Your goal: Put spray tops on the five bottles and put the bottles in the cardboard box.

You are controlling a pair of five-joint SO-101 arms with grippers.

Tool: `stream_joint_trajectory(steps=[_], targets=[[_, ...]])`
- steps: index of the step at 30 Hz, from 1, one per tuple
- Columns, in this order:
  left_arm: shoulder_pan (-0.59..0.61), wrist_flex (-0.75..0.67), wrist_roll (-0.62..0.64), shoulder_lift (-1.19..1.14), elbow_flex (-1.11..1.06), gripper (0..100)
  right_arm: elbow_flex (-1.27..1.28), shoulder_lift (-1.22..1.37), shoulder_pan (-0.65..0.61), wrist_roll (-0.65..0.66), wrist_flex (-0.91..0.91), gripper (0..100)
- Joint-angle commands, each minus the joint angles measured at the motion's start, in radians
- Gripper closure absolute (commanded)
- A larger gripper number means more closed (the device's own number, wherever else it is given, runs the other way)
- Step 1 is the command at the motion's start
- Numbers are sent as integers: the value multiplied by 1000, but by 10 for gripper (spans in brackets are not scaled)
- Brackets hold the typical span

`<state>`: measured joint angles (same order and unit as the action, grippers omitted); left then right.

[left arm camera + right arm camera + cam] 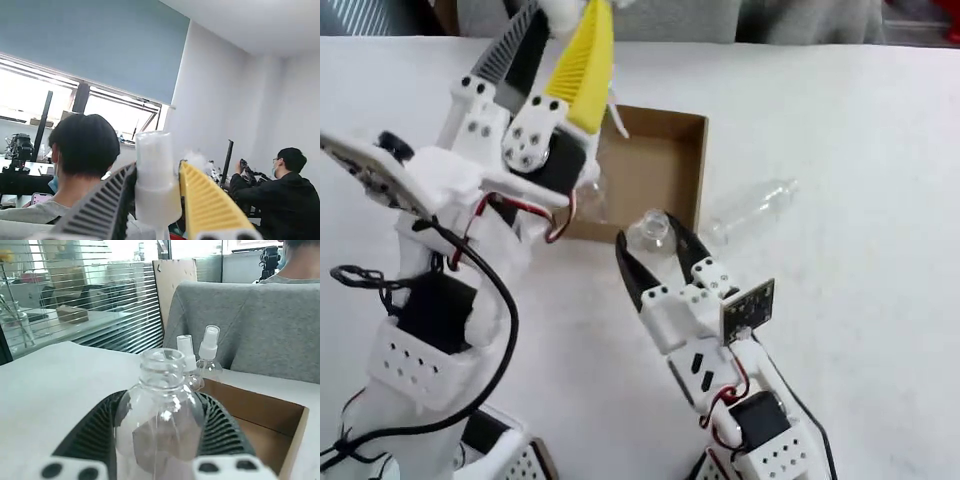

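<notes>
Roughly the halfway mark, by the look of it. 2 capped bottles (209,355) are seen standing upright side by side at the far side of the cardboard box (655,170), with white sprayers fitted. Whether they are inside it or just behind its wall cannot be told for certain. Bare brown floor is seen across the middle of the box.

An open-necked bottle (161,405) is held upright at the box's near edge by the right hand (651,240), whose black fingers are closed snugly around its shoulder. Nothing is fitted to its neck yet. High above the box, a white spray top (154,192) is pinched between the grey and yellow fingers of the left hand (157,170), which is clamped tight on it. Capping that bottle is judged to be the step in hand.

A fourth bottle (752,208) is left lying on its side on the desk (850,130), just beside the box's right wall, uncapped as far as can be made out. At least 2 cappings are judged outstanding, and then the boxing.
</notes>
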<state>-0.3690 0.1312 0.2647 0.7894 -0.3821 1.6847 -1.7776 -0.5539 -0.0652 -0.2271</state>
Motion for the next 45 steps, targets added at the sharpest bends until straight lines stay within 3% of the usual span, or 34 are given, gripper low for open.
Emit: stream_joint_trajectory(steps=[1, 11, 22, 36, 45], targets=[[-54, 109, -3, -70, 210, 943, 6, -21, -5, -8, -8, 982], [-139, 285, 3, -76, 216, 943, 6, -21, -2, -8, -12, 982], [-166, 270, 5, -67, 63, 943, 6, -21, -2, -8, -13, 982], [-168, 269, 3, 111, -203, 943, 6, -21, -1, -8, -15, 982], [-228, 269, -2, 113, -336, 943, 6, -21, -1, -6, -16, 982]])
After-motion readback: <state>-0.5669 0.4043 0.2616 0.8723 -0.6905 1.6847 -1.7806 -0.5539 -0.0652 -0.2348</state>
